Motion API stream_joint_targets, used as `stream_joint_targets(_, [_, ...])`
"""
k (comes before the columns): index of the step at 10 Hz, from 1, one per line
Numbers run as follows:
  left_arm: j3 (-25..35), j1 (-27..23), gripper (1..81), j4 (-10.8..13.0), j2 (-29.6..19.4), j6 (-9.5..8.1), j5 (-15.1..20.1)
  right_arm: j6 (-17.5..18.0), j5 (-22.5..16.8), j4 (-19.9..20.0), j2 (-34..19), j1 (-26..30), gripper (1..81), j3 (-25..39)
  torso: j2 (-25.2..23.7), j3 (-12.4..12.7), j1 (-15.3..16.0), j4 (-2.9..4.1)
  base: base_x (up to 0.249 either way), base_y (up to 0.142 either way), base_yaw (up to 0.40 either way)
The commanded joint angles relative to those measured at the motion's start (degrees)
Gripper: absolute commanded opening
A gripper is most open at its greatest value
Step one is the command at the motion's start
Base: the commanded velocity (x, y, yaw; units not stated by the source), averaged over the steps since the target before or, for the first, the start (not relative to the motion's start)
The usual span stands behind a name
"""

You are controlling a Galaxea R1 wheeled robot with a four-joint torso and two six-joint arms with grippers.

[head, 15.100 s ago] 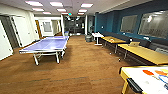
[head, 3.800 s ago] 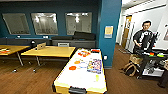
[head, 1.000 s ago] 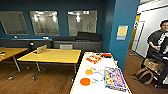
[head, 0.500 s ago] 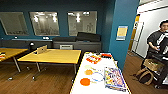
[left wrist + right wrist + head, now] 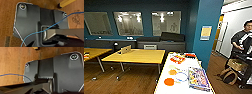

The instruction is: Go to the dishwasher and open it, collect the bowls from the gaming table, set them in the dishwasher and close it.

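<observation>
Room: wood floor [image 5: 134, 80], teal wall [image 5: 146, 7], yellow desks [image 5: 136, 55] to the left, a person [image 5: 244, 42] at far right with a bag [image 5: 229, 75] at their feet.

Gaming table [image 5: 184, 87] is dead ahead, slightly right of centre. White top, long axis runs straight away from the robot, near end at the bottom edge of the head view. No dishwasher visible from here.

On the table, near end: orange bowl [image 5: 169, 81] closest, clear bowl [image 5: 181, 76] just beside it to the right, a smaller orange one [image 5: 172, 72] behind. Flat printed box [image 5: 197, 78] further right.

My read: bowls sit left of the table's centreline, so the left arm has the shorter reach.

Both wrist views look down at floor. Pincer state: can't tell for either arm.
</observation>
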Motion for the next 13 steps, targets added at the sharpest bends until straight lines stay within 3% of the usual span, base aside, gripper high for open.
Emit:
stream_joint_targets(1, [13.97, -1.96, 81.1, 0.07, -11.40, 0.05, 0.26, 0.31, -0.92, 0.67, -18.83, 5.10, 81.1, 25.35, 0.00, 0.00, 0.00, 0.00, 0.000, 0.000, 0.000])
stream_joint_targets(3, [18.81, -1.96, 81.1, 0.42, -14.22, 0.22, 0.26, 0.40, -1.01, 1.55, -24.38, 7.12, 81.1, 32.04, 0.00, 0.00, 0.00, 0.00, 0.000, 0.000, 0.000])
stream_joint_targets(7, [19.09, -1.96, 81.1, 0.42, -13.96, 0.31, 0.26, 0.40, -1.18, 3.75, -40.04, 15.11, 81.1, 50.78, 0.00, 0.00, 0.00, 0.00, 0.000, 0.000, 0.000])
stream_joint_targets(8, [19.00, -2.05, 81.1, 0.42, -13.61, 0.31, 0.26, 0.40, -1.45, 4.79, -43.09, 17.23, 81.1, 54.27, 0.00, -2.07, 0.00, 0.00, 0.000, 0.000, 0.000])
stream_joint_targets(13, [18.21, -1.96, 81.1, 0.69, -11.50, 0.40, 0.35, 0.40, -2.77, 9.37, -54.19, 27.76, 81.1, 64.75, 0.00, -7.16, -0.02, 0.00, 0.000, 0.000, 0.000])
